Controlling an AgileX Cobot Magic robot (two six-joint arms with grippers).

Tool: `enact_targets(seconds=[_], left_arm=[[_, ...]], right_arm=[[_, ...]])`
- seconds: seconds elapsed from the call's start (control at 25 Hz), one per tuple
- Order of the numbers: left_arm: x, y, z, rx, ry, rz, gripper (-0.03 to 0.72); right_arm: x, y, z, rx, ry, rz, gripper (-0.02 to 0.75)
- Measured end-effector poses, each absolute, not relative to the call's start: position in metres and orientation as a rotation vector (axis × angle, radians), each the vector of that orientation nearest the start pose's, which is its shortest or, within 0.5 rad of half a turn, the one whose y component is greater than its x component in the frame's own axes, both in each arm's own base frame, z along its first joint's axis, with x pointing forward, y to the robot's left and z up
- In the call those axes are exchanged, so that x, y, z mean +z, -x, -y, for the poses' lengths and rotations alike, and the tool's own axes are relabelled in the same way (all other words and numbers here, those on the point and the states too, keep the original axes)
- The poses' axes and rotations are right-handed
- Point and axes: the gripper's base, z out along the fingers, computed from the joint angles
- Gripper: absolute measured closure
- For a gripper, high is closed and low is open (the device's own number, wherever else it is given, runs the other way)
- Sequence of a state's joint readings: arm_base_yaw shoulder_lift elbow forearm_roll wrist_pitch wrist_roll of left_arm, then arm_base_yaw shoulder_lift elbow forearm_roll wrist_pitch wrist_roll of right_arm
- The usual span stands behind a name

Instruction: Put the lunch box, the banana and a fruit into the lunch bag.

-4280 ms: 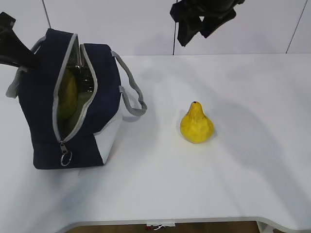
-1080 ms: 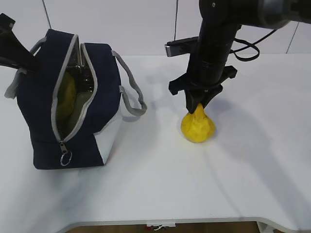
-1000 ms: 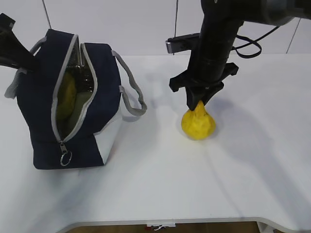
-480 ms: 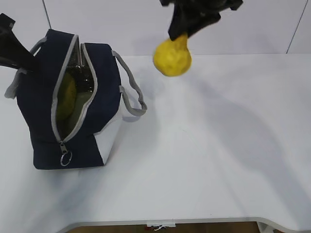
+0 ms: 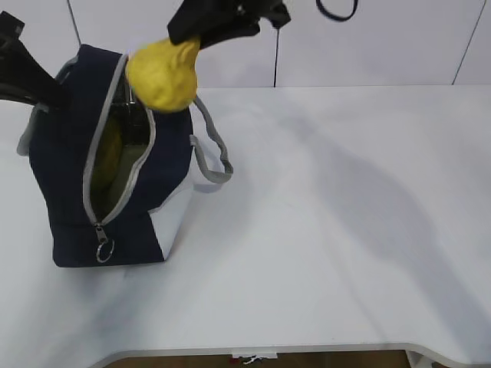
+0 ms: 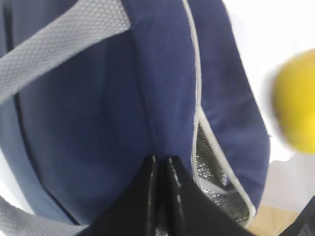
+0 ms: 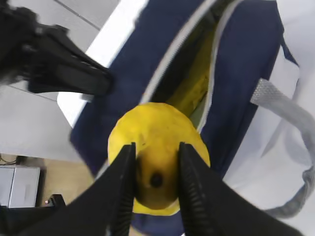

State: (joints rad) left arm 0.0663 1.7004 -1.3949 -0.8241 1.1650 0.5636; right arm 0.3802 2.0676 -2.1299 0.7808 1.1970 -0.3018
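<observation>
The navy lunch bag (image 5: 165,165) stands at the table's left with its zipper open. My left gripper (image 5: 42,93) is shut on a fold of fabric at its far top edge (image 6: 162,142), and its fingers (image 6: 147,172) press together. My right gripper (image 5: 189,46) is shut on the neck of the yellow pear-shaped fruit (image 5: 161,75) and holds it in the air just over the bag's opening. In the right wrist view the fruit (image 7: 157,123) hangs between the fingers (image 7: 125,167). Inside the bag lies the yellow banana (image 5: 106,149) (image 7: 193,83). The lunch box is hidden.
The grey ring pull (image 5: 103,250) hangs at the bag's near end, and a grey handle (image 5: 211,146) droops to its right. The white table (image 5: 345,215) stretches right of the bag. A white wall stands behind.
My right gripper has lifted the fruit off the table and carried it left, from mid-table height to just above the bag's opening. The left gripper and the bag have stayed put.
</observation>
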Motion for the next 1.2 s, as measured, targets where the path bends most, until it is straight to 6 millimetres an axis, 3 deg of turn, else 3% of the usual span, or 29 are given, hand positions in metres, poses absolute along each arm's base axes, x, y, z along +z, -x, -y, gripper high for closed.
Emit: enact_targets(seconds=[0.2,0.36,0.6,0.92,1.04,1.2], left_arm=[[0.303,-0.350,0.039,-0.959,-0.287,-2.550,0.691],[0.303,-0.349,0.040,-0.969,-0.294,-2.557,0.691],[0.303,-0.349,0.040,-0.974,-0.298,-2.560,0.691],[0.303,-0.348,0.040,-0.982,-0.302,-2.563,0.691],[0.303,-0.348,0.040,-0.979,-0.306,-2.567,0.691],[0.303,-0.348,0.040,-0.981,-0.307,-2.568,0.691]], right_arm=[[0.312,-0.421,-0.242,1.151,0.741,-2.356,0.514],[0.293,-0.427,-0.256,1.248,0.748,-2.317,0.514],[0.279,-0.431,-0.266,1.258,0.739,-2.304,0.507],[0.277,-0.431,-0.266,1.278,0.754,-2.311,0.290],[0.289,-0.427,-0.263,1.242,0.837,-2.329,0.267],[0.303,-0.431,-0.253,1.046,0.820,-2.405,0.260]])
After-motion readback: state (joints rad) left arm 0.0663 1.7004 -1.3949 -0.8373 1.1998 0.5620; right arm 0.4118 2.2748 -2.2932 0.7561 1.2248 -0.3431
